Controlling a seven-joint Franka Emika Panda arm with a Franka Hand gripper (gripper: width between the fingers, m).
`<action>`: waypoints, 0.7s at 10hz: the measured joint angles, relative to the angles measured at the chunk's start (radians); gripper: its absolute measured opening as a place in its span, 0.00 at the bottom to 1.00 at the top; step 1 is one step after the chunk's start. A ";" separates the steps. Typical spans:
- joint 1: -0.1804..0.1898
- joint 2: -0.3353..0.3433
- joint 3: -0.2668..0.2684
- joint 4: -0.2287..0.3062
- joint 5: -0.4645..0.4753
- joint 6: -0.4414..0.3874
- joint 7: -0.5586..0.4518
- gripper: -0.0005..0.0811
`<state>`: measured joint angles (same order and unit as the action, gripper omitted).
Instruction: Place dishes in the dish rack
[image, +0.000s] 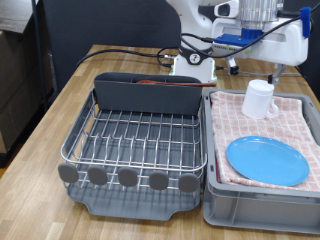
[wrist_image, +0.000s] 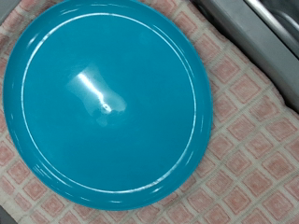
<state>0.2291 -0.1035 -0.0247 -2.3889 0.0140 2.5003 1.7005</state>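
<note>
Wooden table carrying rack; spoon sitting in caddy. Plate and mug lying on checked cloth, mug at plate's 12 o'clock. Gripper hovering over plate, open. Plate pickup step.

1. The exterior view looks from a raised position in front of the table, angled downward, with the dish rack at centre and the grey bin at the exterior view's right.
2. The robot arm stands at the far side, at the exterior view's top right.
3. The wrist view faces straight down at close range onto the light-blue plate, which nearly fills it.
4. Both views share the plate and the pink checked cloth.
</note>
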 joint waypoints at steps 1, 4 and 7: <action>0.000 0.019 0.000 -0.002 0.025 0.034 -0.021 0.99; 0.000 0.052 0.000 -0.003 0.059 0.084 -0.038 0.99; 0.001 0.065 -0.001 -0.063 0.331 0.225 -0.336 0.99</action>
<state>0.2302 -0.0382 -0.0253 -2.4516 0.3452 2.7257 1.3641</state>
